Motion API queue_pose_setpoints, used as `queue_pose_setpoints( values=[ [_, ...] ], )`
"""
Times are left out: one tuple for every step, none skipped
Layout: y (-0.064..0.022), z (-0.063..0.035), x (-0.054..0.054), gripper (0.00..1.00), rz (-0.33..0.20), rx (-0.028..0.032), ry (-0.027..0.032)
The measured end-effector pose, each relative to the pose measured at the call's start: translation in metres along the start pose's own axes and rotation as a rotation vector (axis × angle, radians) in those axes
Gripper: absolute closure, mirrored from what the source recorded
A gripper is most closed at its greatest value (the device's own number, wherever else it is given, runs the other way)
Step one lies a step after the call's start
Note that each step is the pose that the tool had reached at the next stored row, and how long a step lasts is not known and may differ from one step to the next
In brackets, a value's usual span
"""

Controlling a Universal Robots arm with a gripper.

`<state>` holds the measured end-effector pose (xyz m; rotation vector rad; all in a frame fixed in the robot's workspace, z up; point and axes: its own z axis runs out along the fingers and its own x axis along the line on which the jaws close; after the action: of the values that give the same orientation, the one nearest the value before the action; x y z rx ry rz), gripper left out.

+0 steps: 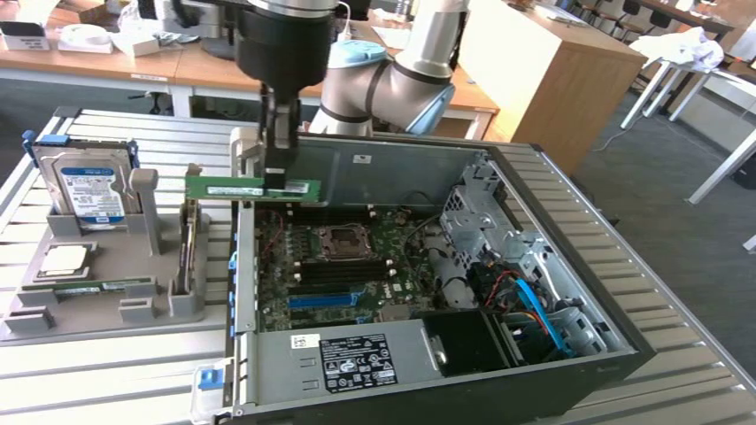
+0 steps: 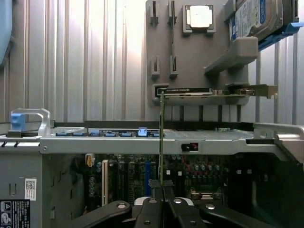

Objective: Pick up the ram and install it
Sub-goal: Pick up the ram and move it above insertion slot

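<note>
The ram (image 1: 251, 188) is a long green stick held level in the air over the edge of the open computer case (image 1: 567, 266) on the exterior view's left. My gripper (image 1: 276, 177) comes straight down from above and is shut on the ram a little off its middle. In the wrist view the ram (image 2: 161, 137) shows edge-on as a thin green line running up from my gripper (image 2: 163, 202), whose dark fingers (image 2: 151, 209) press on either side of it. Below lies the motherboard (image 1: 343, 266) with its dark memory slots (image 1: 343, 276).
A grey holder tray (image 1: 106, 305) stands beside the case, carrying a silver-and-blue hard drive (image 1: 88, 190), a square processor chip (image 1: 65, 258) and an upright card (image 1: 187, 239). The power supply (image 1: 343, 359) sits at the case's near end, and cables and drive bays (image 1: 520, 292) on the exterior view's right.
</note>
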<state>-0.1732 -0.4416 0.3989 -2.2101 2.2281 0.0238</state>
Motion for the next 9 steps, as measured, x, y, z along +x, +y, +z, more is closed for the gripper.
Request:
queue_pose_setpoints(
  values=[
    [-0.0028, 0.0, 0.0, 0.88, 0.0, 0.0001, 0.0],
    [-0.0058, 0.0, 0.0, 0.88, 0.0, 0.0001, 0.0],
    [-0.0087, 0.0, 0.0, 0.88, 0.0, 0.0001, -0.0001],
    [-0.0116, 0.0, 0.0, 0.88, -0.001, 0.0001, -0.0001],
    [-0.0148, -0.0001, 0.0, 0.88, -0.001, 0.0001, -0.0001],
    [-0.0178, -0.0001, 0.0, 0.88, -0.001, 0.0001, -0.0001],
    [-0.0208, -0.0001, 0.0, 0.88, -0.001, 0.0, -0.0001],
    [-0.0239, -0.0002, 0.0, 0.88, -0.001, 0.0, 0.0],
    [-0.027, -0.0002, 0.0, 0.88, -0.002, 0.0001, -0.0001]
  ],
)
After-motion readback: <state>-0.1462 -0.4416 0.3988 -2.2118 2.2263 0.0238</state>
